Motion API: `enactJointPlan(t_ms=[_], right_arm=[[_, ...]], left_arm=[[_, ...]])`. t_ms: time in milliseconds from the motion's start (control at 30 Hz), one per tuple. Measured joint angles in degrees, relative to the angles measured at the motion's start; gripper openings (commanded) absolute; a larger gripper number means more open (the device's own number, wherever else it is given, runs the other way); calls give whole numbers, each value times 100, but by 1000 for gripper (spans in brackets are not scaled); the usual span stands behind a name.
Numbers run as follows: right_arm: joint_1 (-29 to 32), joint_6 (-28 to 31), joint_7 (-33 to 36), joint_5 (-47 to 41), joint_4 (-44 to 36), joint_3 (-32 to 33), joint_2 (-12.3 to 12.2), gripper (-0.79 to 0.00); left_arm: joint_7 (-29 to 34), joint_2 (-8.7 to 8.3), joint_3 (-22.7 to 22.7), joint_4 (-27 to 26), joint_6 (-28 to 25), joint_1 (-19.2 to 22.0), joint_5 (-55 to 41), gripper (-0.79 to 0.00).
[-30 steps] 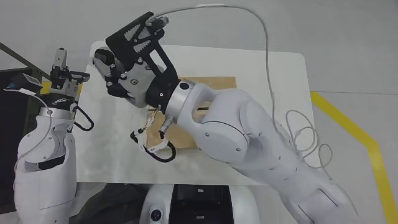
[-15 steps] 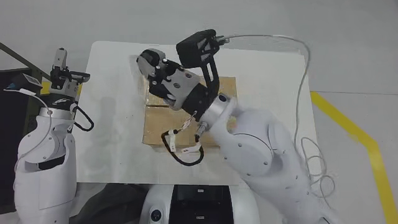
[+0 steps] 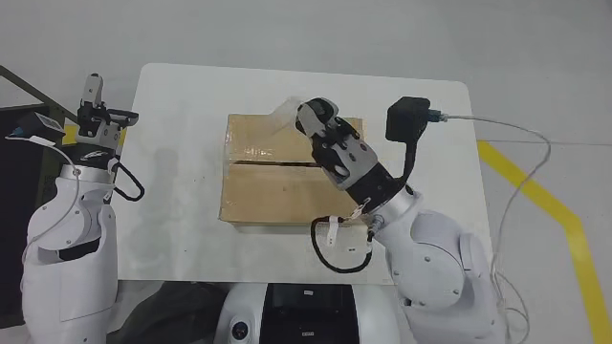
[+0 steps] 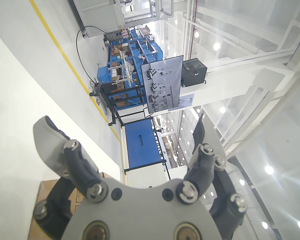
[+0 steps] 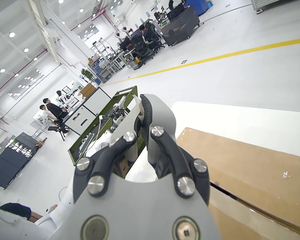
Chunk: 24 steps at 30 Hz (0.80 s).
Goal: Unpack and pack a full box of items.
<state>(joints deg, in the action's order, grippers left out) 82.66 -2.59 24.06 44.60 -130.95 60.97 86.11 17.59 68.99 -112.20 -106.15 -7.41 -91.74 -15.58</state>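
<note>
Overhead, the cardboard box (image 3: 268,177) sat in the middle of the table (image 3: 182,239), flaps closed along a centre seam. The right gripper (image 3: 298,113) hung over its far edge, and the left gripper (image 3: 93,94) stood beside the table's edge. Left wrist view: prongs spread apart, empty. Right wrist view: prongs pressed together on a thin piece of clear plastic, box alongside. A full box was probably heavy but stiff, so the seam's flap edge seemed the best hold. Since one second earlier, the right arm had swung back off the box's left part; the left arm stayed put.
</note>
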Motion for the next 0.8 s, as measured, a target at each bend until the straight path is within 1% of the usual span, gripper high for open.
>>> enactJointPlan(t_ms=[167, 367, 567, 800], right_arm=[[92, 95, 17, -3, -172, 130, -42, -785], [240, -112, -84, -168, -158, 289, -69, -785], [705, -216, -389, -338, -148, 512, -115, -785], [1344, -212, -757, -669, -206, 986, -182, -785]], left_arm=[[0, 0, 0, 0, 0, 0, 0, 0], [0, 0, 0, 0, 0, 0, 0, 0], [0, 0, 0, 0, 0, 0, 0, 0], [0, 0, 0, 0, 0, 0, 0, 0]])
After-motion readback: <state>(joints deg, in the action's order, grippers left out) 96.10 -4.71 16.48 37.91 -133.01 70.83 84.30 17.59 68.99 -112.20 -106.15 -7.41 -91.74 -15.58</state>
